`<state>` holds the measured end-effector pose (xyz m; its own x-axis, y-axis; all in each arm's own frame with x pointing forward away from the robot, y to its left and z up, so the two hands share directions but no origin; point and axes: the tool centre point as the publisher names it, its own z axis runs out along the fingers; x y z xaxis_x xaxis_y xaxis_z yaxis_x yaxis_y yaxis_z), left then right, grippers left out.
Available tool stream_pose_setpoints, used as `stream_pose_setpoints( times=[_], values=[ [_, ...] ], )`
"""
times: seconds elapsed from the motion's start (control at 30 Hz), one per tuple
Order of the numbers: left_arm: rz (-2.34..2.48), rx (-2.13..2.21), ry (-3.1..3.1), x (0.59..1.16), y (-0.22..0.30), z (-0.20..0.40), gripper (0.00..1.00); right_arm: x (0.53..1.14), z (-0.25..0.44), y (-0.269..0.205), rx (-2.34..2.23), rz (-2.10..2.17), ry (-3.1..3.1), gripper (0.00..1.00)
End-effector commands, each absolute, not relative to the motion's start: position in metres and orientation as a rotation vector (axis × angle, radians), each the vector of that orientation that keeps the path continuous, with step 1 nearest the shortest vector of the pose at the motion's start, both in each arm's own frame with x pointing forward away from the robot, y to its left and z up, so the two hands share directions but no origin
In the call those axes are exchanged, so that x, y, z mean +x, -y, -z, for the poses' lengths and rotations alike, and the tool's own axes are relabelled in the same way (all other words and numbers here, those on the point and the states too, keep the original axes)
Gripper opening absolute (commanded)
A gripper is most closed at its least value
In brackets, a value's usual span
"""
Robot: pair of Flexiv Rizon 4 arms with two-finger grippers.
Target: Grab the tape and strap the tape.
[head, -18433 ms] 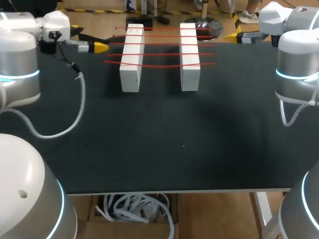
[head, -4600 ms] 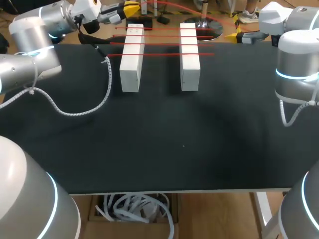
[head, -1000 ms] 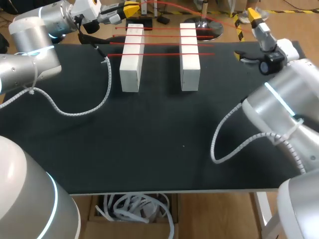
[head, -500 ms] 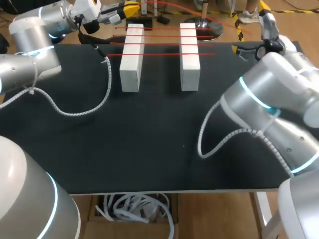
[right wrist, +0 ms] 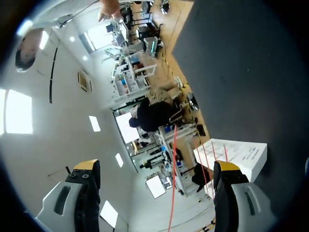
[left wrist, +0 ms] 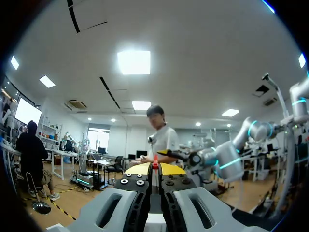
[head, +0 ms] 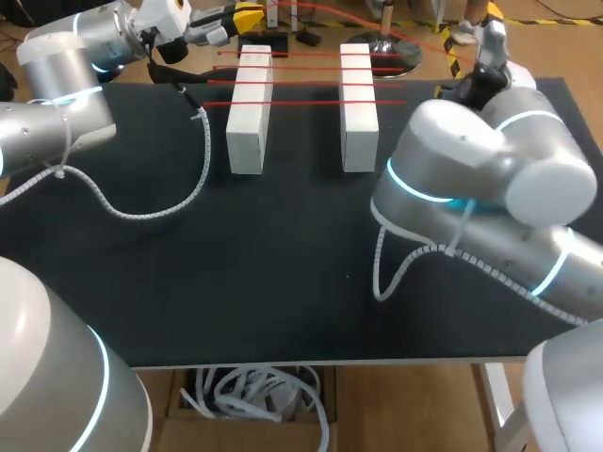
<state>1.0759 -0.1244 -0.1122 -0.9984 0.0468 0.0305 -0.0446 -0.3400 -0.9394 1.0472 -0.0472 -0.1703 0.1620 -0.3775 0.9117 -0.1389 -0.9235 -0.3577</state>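
Observation:
Two white blocks [head: 250,108] [head: 358,104] stand side by side at the table's far end, with several red tape strips [head: 301,83] stretched across them. My left gripper [head: 247,13] hovers beyond the left block, shut on the end of one red tape [head: 320,8] that arcs away to the right. In the left wrist view the red end [left wrist: 155,166] is pinched between the yellow tips of that gripper [left wrist: 155,169]. My right gripper [right wrist: 157,169] is wide open; the red tape [right wrist: 172,164] runs between its fingers without touching them, and a white block [right wrist: 241,153] lies beside it.
My right arm [head: 471,160] bulks over the table's right half, its wrist at the far right edge. The left arm's cable [head: 179,193] loops over the left part of the black table [head: 236,282].
My right arm has swung in over the table's right side, its wrist turning toward the far edge. The left arm and the held tape have moved up.

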Motion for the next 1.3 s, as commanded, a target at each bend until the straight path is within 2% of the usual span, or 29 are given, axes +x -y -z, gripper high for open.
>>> stream_pose_setpoints(
  times=[0.03,0.57,1.3],
  values=[
    [-2.526,-0.007,1.768,1.077,0.124,0.113,0.0,1.05,0.16,0.047,-2.586,1.821,-0.967,1.0],
    [-2.526,-0.007,1.768,1.077,0.124,0.113,0.0,1.048,0.16,0.042,-2.497,2.031,-0.271,1.0],
    [-2.526,-0.007,1.768,1.077,0.124,0.113,0.0,1.061,0.162,0.034,-2.415,1.961,-0.296,1.0]
  ],
)
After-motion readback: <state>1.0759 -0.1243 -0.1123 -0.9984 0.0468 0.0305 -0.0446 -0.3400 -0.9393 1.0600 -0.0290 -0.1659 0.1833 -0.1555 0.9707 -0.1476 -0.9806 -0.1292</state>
